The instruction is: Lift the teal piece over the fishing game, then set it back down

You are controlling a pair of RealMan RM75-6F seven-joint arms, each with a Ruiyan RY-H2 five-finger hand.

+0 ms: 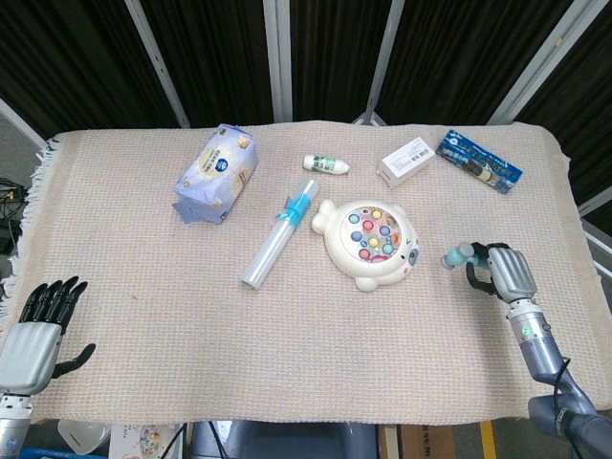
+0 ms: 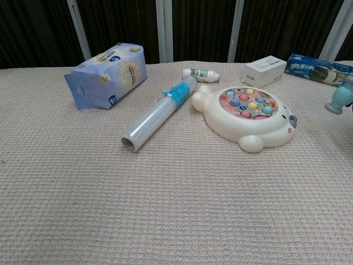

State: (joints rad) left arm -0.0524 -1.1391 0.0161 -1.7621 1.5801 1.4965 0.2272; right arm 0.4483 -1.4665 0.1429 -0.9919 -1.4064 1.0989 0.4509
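Your right hand [image 1: 504, 273] grips the teal piece [image 1: 458, 256], held clear of the mat and tilted, to the right of the fishing game [image 1: 370, 243] and apart from it. Your left hand [image 1: 36, 328] is held open above the mat's [image 1: 143, 316] near left edge, fingers apart. The blue packet [image 2: 318, 69] shows white characters, too small to read.

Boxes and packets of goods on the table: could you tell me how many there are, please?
3. A pale blue bag lies at the far left, a white box sits beyond the fishing game, and a dark blue packet lies at the far right. None seem hidden.
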